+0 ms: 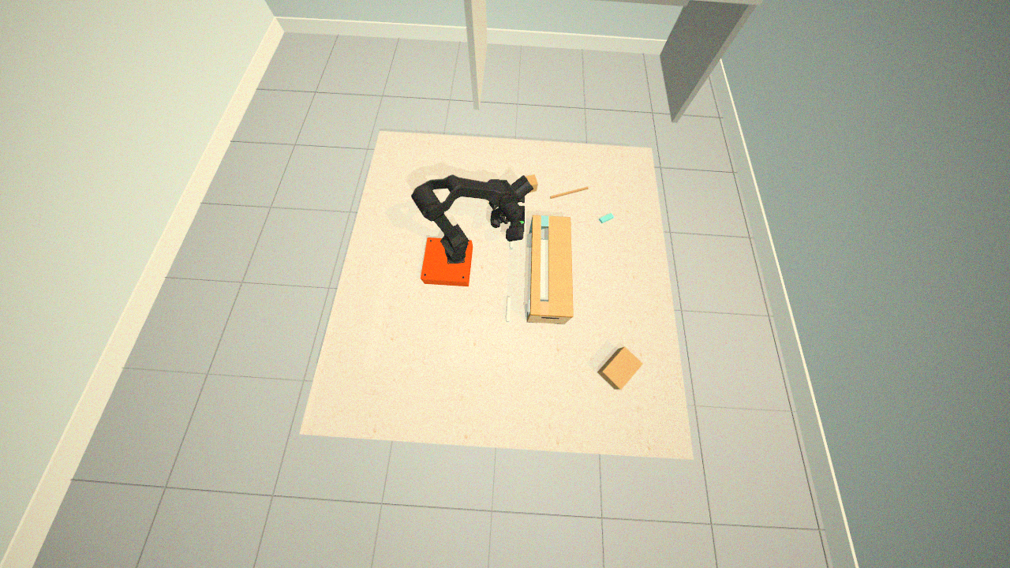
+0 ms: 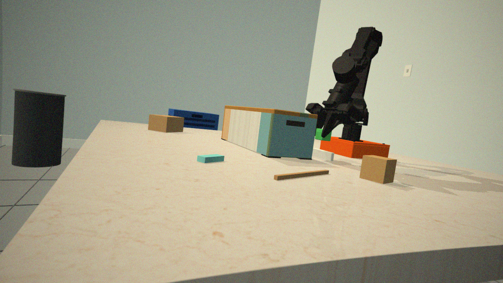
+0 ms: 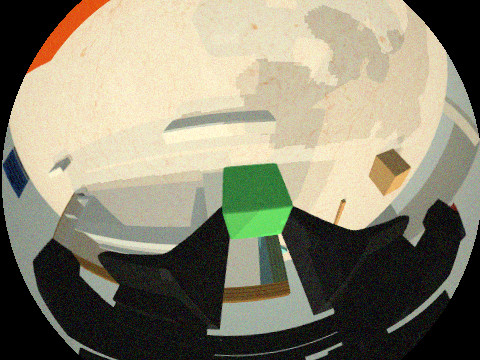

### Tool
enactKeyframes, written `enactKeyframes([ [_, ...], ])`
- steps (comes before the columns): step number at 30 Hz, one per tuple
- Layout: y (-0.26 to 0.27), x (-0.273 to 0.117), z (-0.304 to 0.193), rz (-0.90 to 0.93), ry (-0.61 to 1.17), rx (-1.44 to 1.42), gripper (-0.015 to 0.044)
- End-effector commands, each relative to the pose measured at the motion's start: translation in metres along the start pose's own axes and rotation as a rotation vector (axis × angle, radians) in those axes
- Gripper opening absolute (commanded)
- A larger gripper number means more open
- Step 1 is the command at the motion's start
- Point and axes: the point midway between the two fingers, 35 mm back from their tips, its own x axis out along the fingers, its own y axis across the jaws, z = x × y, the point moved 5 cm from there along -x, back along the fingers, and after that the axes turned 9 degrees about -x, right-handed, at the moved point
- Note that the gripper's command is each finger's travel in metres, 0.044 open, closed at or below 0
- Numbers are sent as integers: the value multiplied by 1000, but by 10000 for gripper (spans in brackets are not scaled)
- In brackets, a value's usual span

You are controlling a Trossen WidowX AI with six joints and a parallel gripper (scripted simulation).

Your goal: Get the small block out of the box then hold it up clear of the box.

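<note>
Block [image 3: 256,200] is sitting clamped in the end effector [image 3: 256,234], lifted off the surface [image 2: 175,211] beside the box [image 2: 270,131]; next it needs raising well clear, then holding motionless.

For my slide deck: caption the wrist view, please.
Black hand clamps small green cube above the beige table.
</note>
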Motion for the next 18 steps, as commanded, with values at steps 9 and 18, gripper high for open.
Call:
enactKeyframes([
  [9, 7, -51, -18, -116, 33, -231, 0],
  [18, 17, -100, -25, -214, 111, -463, 0],
])
